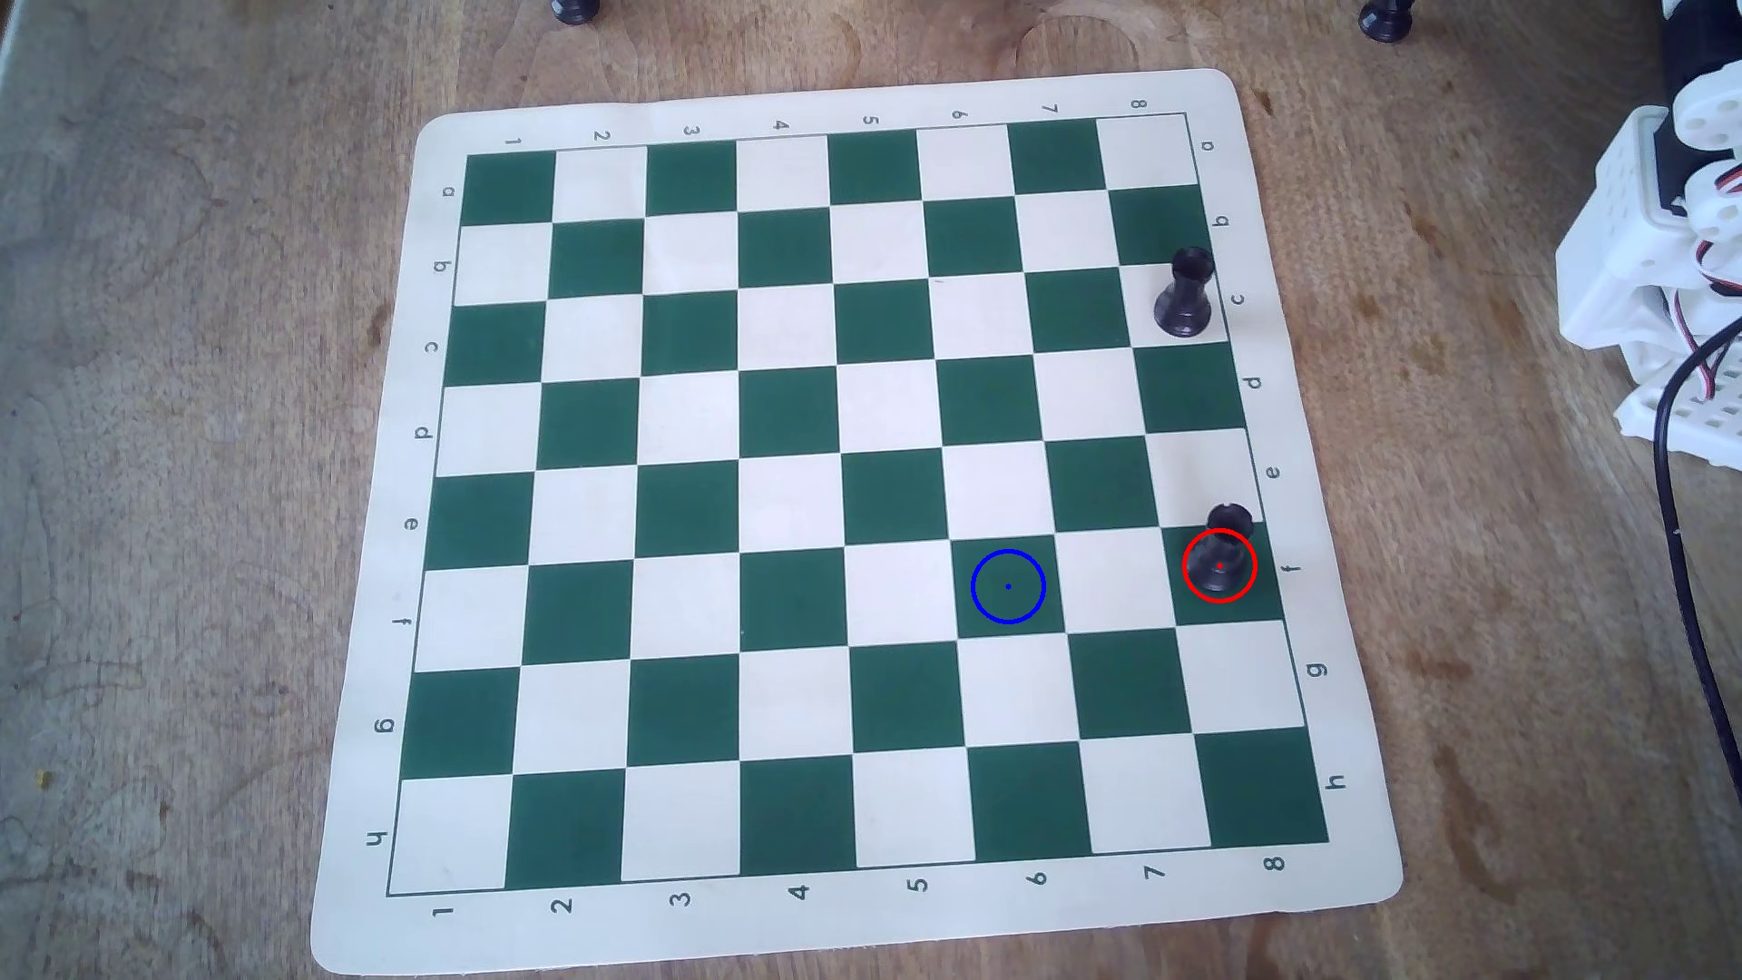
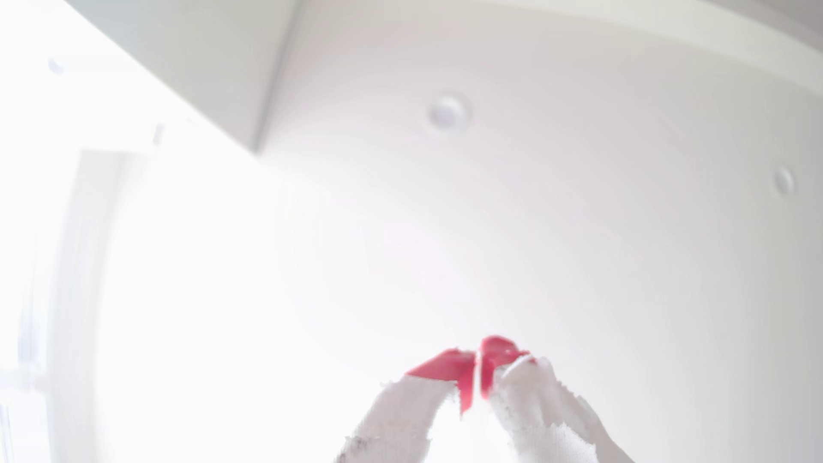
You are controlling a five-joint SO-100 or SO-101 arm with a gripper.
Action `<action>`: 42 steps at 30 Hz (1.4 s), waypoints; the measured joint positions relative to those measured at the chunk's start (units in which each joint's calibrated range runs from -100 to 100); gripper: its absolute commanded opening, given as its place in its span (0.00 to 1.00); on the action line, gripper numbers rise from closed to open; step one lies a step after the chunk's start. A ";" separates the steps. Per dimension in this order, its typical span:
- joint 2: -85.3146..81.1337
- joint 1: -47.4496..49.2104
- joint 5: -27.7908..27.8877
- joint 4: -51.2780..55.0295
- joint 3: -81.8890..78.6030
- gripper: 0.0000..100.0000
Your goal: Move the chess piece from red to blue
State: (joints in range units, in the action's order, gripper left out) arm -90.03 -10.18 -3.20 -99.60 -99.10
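In the overhead view a green-and-cream chessboard mat (image 1: 660, 490) lies flat on a wooden worktop (image 1: 188, 377), its rows lettered and its files numbered along the border. Going left to right, most squares carry nothing. The blue circle (image 1: 1008, 586), a thin outline with a centre dot, sits on the dark square of row f, file 6, with no piece inside it. Further right, another black rook (image 1: 1183, 294) stands upright on the pale square of row c, file 8, near the mat's right border. Below it, the chess piece (image 1: 1223, 551), a black rook, stands upright on the dark square of row f, file 8; the red circle (image 1: 1219, 565) rings its base, so the piece is inside red and well apart from blue. At the far right edge the white arm (image 1: 1659, 283) with its wires rests off the mat. In the wrist view the pincer (image 2: 478, 378) points up at a bright ceiling, its red-tipped fingers (image 2: 445, 365) pressed together, holding nothing.
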 measured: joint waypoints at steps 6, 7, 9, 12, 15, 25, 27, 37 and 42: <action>-4.86 3.69 1.17 0.00 0.00 0.00; -5.11 4.06 1.27 0.00 0.00 0.00; -5.53 4.50 1.37 0.00 0.00 0.00; -5.61 4.65 1.37 0.00 0.00 0.00; -5.61 4.65 1.37 0.00 0.00 0.00; -5.61 4.65 1.37 0.00 0.00 0.02; -5.61 4.65 1.37 0.00 0.00 0.02; -5.61 4.65 1.37 3.11 0.00 0.07; -5.61 4.65 1.56 14.10 0.00 0.11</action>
State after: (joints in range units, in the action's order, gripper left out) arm -95.64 -5.53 -1.64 -85.50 -99.10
